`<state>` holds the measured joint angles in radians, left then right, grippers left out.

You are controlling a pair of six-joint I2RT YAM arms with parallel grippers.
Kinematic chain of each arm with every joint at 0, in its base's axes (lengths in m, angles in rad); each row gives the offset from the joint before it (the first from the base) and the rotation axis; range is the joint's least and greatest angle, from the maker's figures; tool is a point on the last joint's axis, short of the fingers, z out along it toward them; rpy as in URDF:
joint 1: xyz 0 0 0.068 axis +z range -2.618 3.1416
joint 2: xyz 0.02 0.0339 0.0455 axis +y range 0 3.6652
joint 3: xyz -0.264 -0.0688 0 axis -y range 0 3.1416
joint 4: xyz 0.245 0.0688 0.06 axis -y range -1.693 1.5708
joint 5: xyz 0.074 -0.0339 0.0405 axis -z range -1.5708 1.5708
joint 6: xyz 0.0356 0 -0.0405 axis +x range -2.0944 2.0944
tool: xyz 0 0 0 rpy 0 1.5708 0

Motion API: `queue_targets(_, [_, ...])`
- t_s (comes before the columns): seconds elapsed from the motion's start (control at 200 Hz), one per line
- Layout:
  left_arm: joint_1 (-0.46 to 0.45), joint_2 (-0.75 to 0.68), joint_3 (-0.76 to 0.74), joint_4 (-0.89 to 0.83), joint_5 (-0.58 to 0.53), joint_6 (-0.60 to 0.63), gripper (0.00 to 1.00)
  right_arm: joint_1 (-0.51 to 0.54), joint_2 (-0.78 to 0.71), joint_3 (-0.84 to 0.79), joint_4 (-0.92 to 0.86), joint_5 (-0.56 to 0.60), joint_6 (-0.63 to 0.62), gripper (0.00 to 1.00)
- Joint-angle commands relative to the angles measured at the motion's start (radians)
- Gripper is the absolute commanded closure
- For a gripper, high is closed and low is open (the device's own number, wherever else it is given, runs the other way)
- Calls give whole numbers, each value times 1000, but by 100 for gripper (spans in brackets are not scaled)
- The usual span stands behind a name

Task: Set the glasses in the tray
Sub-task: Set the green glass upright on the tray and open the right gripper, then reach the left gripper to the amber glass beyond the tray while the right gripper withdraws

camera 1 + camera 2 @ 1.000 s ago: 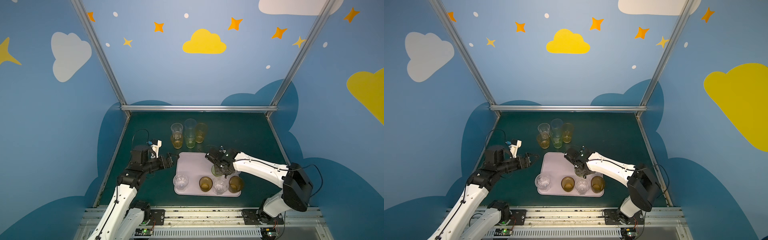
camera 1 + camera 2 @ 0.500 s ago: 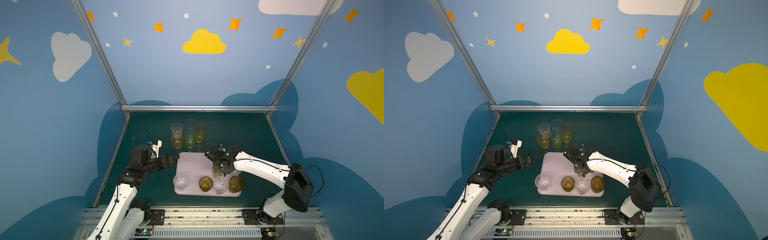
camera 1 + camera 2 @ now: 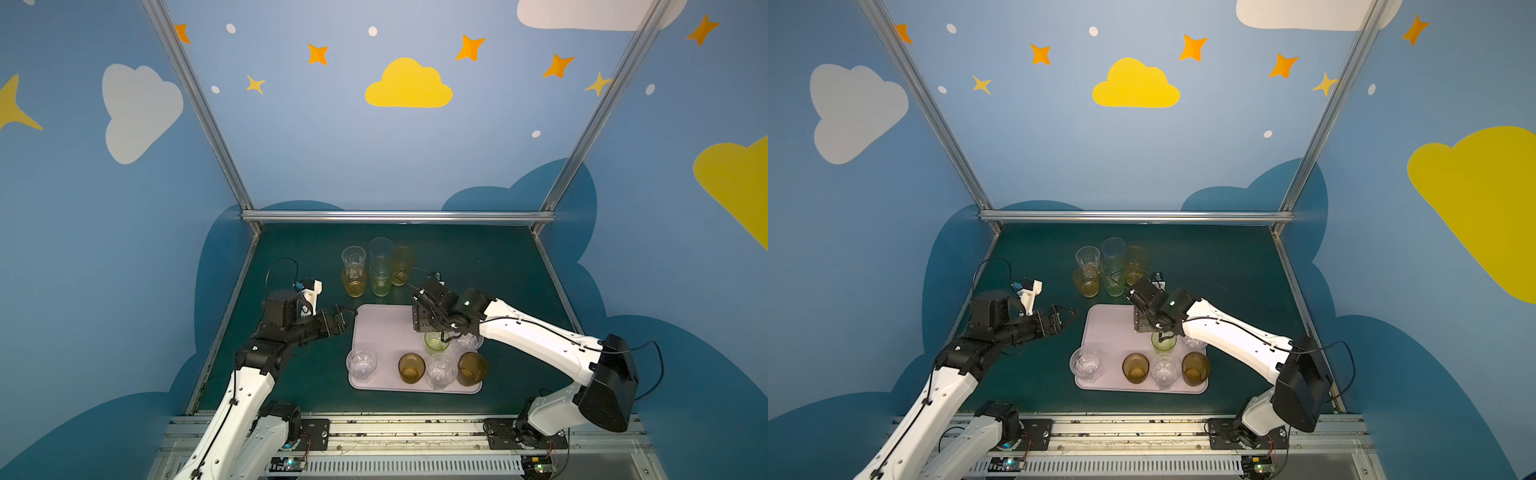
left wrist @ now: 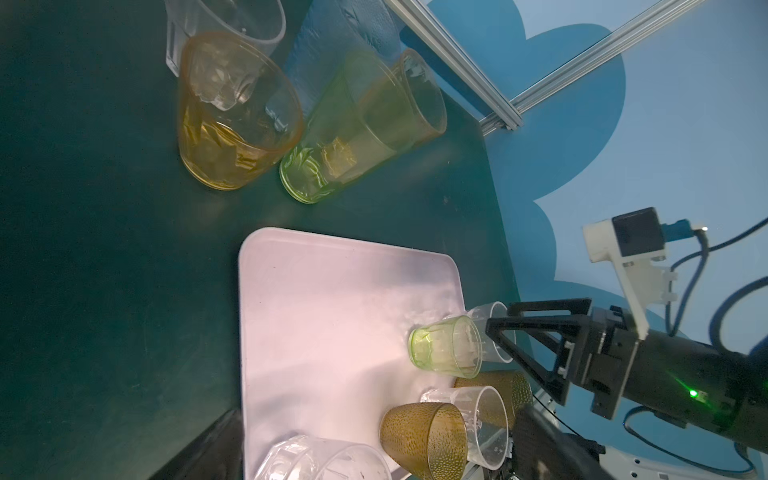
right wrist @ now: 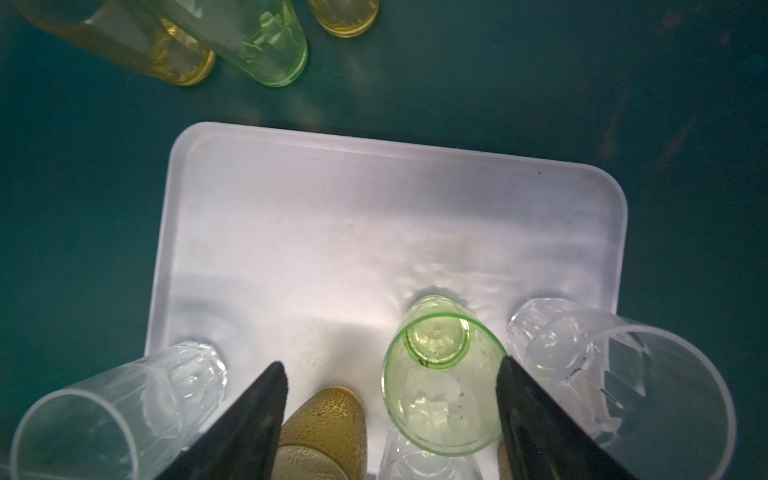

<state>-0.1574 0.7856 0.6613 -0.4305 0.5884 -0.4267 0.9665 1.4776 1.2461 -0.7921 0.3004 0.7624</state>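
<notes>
the right claw [image 5: 390, 365] is seen spread wide, with nothing held. a short green glass [image 5: 440, 386] stands upright below its fingers, already clear of them. this glass is set on the tray [image 5: 332, 232], just beside a clear glass [image 5: 602, 365] and behind a front row of four glasses [image 3: 411, 368], two clear and two brown. six glasses are thus counted on the tray in both top views.

the left claw [image 3: 347, 313] is held open and empty just beside the tray's left edge.

a bunch of five glasses [image 3: 376, 270] is left on the dark table [image 3: 478, 266] behind the tray, short and tall ones packed close together.

the setting-down of the green glass is judged to be all but done, and only the rest of the withdrawal is wanted. a straight lift is called for, so that the clear neighbour is not knocked. after that, a glass at the edge of the bunch is best taken, since the inner ones are crowded.
</notes>
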Motion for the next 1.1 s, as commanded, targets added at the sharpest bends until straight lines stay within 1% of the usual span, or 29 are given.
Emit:
queue_targets(0.0, [1,13,16,-29,-37,19,0,0,-64,-1,53,-8,-23,16])
queue_targets(0.085, [1,30,23,-33,-46,23,0,-1,-107,-30,67,14,-22,14])
queue_targets(0.255, [1,55,34,-64,-94,39,0,-6,-202,-148,140,-3,-27,14])
queue_targets(0.37, [-2,56,44,-90,-155,42,0,-6,-260,-224,184,-36,-60,14])
queue_targets(0.596, [-14,58,79,-118,-253,9,0,-13,-407,-340,205,-21,-115,14])
queue_targets(0.711, [-21,79,99,-122,-312,-4,0,-27,-484,-394,218,-38,-141,14])
queue_targets(0.861, [-21,141,126,-113,-357,-34,0,-52,-572,-446,211,-86,-149,14])
queue_targets(1.006, [-21,233,157,-82,-366,-81,0,-76,-647,-497,217,-129,-146,14])
queue_targets(1.091, [-22,301,182,-56,-350,-98,0,-93,-678,-514,211,-144,-147,14])
